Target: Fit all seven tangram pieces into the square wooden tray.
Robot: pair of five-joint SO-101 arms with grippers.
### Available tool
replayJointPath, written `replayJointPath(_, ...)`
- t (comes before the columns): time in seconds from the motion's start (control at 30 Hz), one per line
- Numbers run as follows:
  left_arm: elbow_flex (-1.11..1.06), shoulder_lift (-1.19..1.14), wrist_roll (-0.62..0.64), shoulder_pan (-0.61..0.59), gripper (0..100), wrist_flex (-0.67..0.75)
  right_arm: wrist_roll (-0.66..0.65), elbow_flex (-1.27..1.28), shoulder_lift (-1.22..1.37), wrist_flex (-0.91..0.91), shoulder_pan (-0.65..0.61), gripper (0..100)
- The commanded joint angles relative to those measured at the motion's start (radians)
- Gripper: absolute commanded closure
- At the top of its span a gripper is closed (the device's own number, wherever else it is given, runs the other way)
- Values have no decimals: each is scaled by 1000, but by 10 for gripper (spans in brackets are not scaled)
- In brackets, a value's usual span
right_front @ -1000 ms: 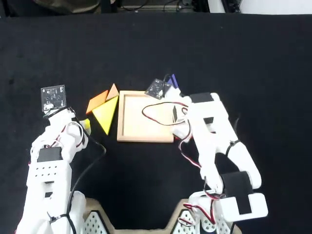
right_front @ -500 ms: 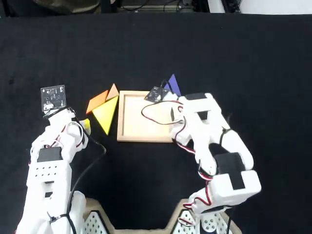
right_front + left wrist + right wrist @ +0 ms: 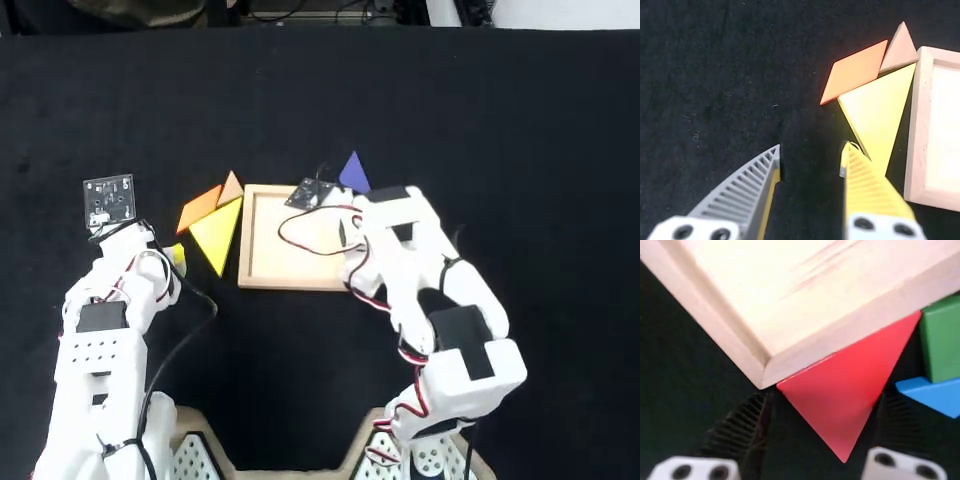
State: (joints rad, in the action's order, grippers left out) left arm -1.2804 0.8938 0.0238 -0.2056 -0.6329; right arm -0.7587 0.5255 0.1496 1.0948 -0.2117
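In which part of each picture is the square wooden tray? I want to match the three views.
High view: tray near the centre, right of the yellow triangle.
Left wrist view: tray beside the yellow triangle.
Right wrist view: tray just beyond the red triangle, which touches its rim.
Shared landmark: yellow triangle, beside the tray in the high and left wrist views.

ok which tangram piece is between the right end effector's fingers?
The red triangle, flush against the tray rim; green piece and blue piece lie beside it.
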Motion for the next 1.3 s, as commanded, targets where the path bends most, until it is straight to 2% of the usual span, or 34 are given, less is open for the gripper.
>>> replayJointPath(0.0, 8, 20, 11, -10, 798, 11, 63, -64, 4, -6, -48, 698)
replayJointPath(0.17, 7, 20, 11, -12, 798, 11, 146, -88, 4, -3, -49, 699)
replayJointPath(0.63, 7, 20, 11, -12, 798, 11, 150, -79, 71, -8, -48, 704)
replayJointPath(0.9, 4, 20, 11, -12, 798, 11, 144, -124, 110, 35, -46, 936)
replayJointPath(1.13, 4, 20, 9, -12, 798, 14, 141, -125, 35, 89, -28, 938)
replayJointPath(1.27, 4, 20, 8, -12, 798, 12, 57, -119, -116, 155, 43, 939)
